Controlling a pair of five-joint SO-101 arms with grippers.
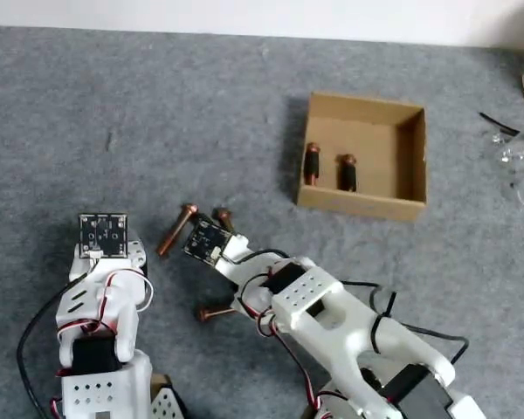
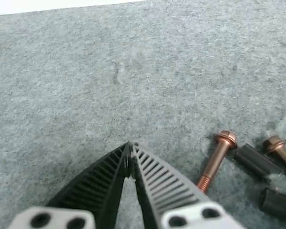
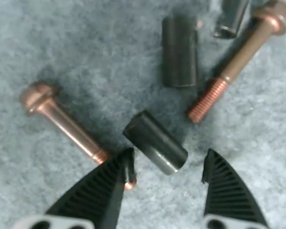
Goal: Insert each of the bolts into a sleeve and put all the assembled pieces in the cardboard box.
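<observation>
My right gripper [image 3: 169, 160] is open just above the grey mat, its two fingertips on either side of the near end of a black sleeve [image 3: 155, 141]. A copper bolt [image 3: 62, 121] lies beside one finger, its threaded tip under that finger. Another bolt [image 3: 238, 62] and a second sleeve [image 3: 179, 50] lie farther off. My left gripper [image 2: 131, 148] is shut and empty over bare mat, with a bolt [image 2: 217, 160] and sleeve [image 2: 255, 160] off to its side. The cardboard box [image 1: 410, 153] holds two assembled pieces [image 1: 313, 163], [image 1: 348, 173].
From above, loose bolts lie at the mat's middle [image 1: 176, 229], [image 1: 223, 218], and one [image 1: 217, 311] beside the right arm [image 1: 310, 301]. The left arm [image 1: 100, 297] stands at the lower left. Clear plastic and cables [image 1: 515, 153] lie at the right edge.
</observation>
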